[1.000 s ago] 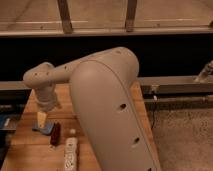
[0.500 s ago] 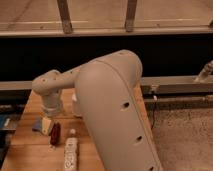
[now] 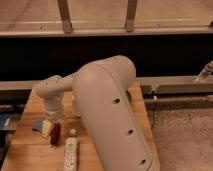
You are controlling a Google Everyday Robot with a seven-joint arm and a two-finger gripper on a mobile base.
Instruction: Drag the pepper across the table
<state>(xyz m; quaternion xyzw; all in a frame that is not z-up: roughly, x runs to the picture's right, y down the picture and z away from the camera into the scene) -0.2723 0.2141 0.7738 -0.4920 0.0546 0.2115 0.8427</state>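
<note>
The pepper (image 3: 55,133) is small, dark red and elongated, and lies on the left part of the wooden table (image 3: 22,150). My gripper (image 3: 47,128), with a yellowish tip, hangs from the pale wrist (image 3: 52,100) and is above and to the left of the pepper. My bulky beige arm (image 3: 112,110) fills the middle of the view and hides much of the tabletop.
A blue cloth-like piece (image 3: 37,125) lies just left of the gripper. A long white power strip (image 3: 70,153) lies in front of the pepper. A dark rail and wall run behind the table. Speckled floor (image 3: 180,135) lies to the right.
The wrist has swung right and down, bringing the gripper lower above and left of the pepper, still clear of the table. The pepper has barely shifted.
</note>
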